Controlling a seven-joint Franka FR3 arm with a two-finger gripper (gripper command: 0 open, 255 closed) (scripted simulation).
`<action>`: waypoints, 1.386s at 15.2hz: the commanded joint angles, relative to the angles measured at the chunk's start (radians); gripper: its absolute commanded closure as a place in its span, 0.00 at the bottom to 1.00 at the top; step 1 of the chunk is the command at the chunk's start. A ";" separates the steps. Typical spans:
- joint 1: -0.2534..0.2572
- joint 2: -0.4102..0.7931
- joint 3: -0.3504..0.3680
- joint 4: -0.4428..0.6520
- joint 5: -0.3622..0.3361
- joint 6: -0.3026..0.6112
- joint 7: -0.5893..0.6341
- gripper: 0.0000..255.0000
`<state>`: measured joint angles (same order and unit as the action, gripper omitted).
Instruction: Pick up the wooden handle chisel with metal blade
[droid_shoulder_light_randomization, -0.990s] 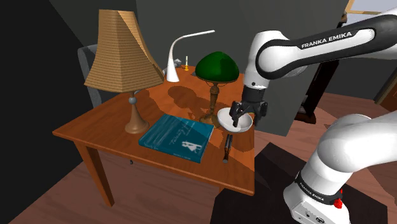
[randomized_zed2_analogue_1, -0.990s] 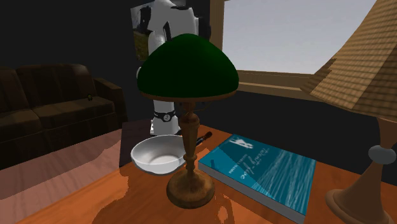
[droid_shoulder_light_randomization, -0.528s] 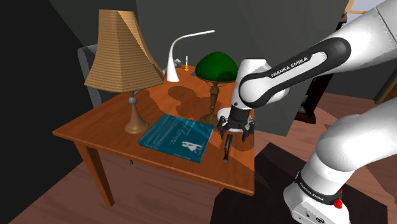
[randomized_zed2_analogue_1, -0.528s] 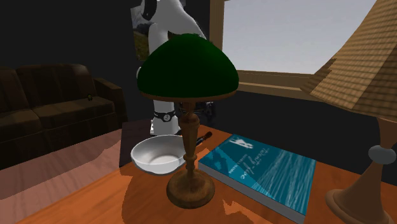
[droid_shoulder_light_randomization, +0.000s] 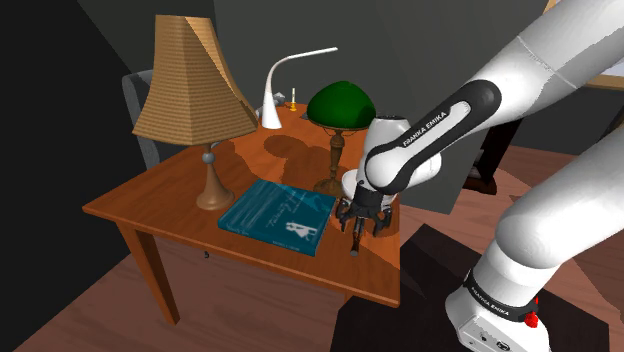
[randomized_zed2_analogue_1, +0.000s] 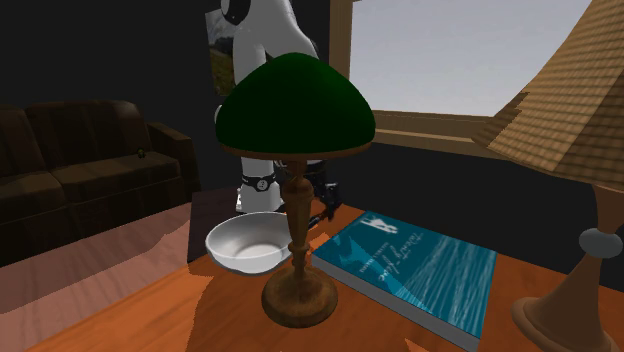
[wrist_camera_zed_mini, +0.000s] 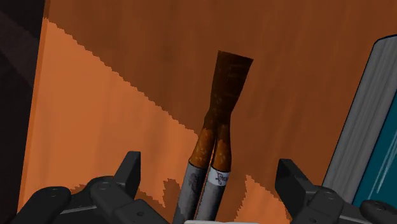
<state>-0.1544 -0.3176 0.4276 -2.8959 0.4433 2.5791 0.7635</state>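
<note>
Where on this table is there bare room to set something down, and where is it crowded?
Free: the table corner between the tan-shaded lamp, the blue book and the front edge; also the wood between that lamp, the white desk lamp and the green-shaded lamp. Crowded: near the stand, where the open gripper straddles the chisel beside book and white bowl.

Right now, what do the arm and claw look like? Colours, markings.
White rounded arm links, dark joint bands; one band reads FRANKA EMIKA in white. Small red mark near the base. The claw is all black, two blocky fingers.
</note>
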 joint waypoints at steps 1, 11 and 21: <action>-0.002 0.034 0.005 -0.001 0.002 0.036 -0.002 0.00; -0.003 0.034 0.005 0.001 0.000 0.035 -0.002 1.00; 0.000 -0.115 -0.018 0.023 -0.017 -0.135 0.015 1.00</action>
<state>-0.1548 -0.4105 0.4142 -2.8737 0.4280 2.4669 0.7782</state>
